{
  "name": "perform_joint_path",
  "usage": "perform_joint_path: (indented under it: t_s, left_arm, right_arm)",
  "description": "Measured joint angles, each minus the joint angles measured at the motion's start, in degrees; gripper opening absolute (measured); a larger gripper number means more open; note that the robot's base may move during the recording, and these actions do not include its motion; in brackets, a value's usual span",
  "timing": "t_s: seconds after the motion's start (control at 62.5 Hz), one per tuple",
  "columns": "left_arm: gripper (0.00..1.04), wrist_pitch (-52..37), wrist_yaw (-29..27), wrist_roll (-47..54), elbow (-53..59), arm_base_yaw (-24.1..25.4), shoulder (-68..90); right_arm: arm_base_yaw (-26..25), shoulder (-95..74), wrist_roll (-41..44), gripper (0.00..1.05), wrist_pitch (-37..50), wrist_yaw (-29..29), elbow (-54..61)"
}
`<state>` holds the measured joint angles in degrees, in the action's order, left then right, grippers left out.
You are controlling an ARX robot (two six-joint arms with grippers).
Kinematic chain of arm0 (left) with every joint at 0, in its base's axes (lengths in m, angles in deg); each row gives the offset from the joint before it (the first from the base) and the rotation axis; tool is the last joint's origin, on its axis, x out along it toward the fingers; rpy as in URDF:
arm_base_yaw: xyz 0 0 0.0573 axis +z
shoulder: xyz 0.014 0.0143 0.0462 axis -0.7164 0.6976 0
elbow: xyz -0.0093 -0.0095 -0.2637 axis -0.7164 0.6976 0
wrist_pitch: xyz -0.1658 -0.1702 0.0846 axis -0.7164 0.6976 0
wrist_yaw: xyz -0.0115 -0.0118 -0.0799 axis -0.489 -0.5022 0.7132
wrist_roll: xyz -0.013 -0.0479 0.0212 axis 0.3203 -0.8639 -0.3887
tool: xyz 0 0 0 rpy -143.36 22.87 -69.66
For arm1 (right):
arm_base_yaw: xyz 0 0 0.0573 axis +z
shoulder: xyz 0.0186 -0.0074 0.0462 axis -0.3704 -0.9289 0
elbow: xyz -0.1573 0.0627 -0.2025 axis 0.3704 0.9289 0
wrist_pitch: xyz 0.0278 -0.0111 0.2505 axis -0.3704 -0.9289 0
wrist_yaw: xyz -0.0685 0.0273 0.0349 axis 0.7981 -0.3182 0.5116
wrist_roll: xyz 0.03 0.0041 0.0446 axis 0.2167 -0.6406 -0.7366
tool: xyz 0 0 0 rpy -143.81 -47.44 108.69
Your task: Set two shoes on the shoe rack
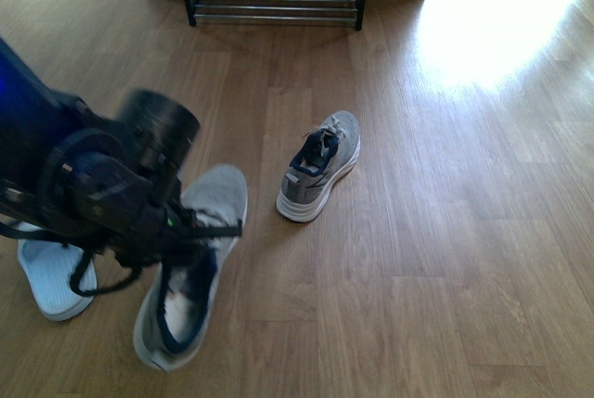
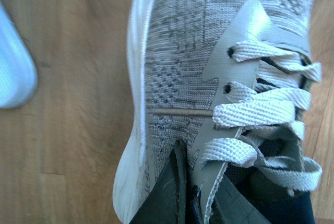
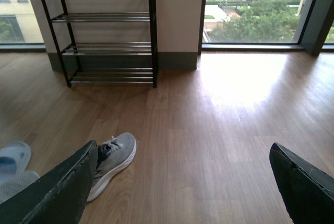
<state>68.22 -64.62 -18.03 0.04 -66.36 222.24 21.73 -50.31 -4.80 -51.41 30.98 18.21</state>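
My left gripper [image 2: 201, 188] straddles the lace flap of the near grey sneaker [image 1: 212, 205]; it is clamped.
The sneaker is lifted off the floor [image 1: 445, 259], toe toward the shoe rack [image 1: 274, 6]; my right gripper [image 3: 182, 192] gapes wide.

Room: wood floor [image 3: 219, 130], windows [image 3: 255, 10], shoe rack [image 3: 104, 49]

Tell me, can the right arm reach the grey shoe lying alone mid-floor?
Probably yes. The right tool is open, and only bare wooden floor lies between it and the grey shoe; nothing blocks the way.
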Motion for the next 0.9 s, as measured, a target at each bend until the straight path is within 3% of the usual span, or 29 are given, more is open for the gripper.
perform_joint_path:
  t_s: [0.32,0.656,0.752,0.832,0.896]
  left_arm:
    - [0.01,-1.0,-12.0,4.4,19.3,0.6,-35.1]
    - [0.01,13.0,-24.8,8.1,34.4,-0.1,-73.9]
    - [0.01,19.7,-30.2,9.6,36.4,-3.0,-85.8]
    - [0.01,28.8,-37.7,9.2,37.4,-8.4,-96.6]
    - [0.01,33.1,-40.2,8.8,37.9,-11.1,-102.3]
  right_arm:
    - [0.0,0.0,0.0,0.96,0.0,0.0,0.0]
    - [0.0,0.0,0.0,0.96,0.0,0.0,0.0]
    - [0.0,0.0,0.0,0.96,0.0,0.0,0.0]
    - [0.0,0.0,0.0,0.96,0.0,0.0,0.0]
    - [0.0,0.0,0.0,0.96,0.0,0.0,0.0]
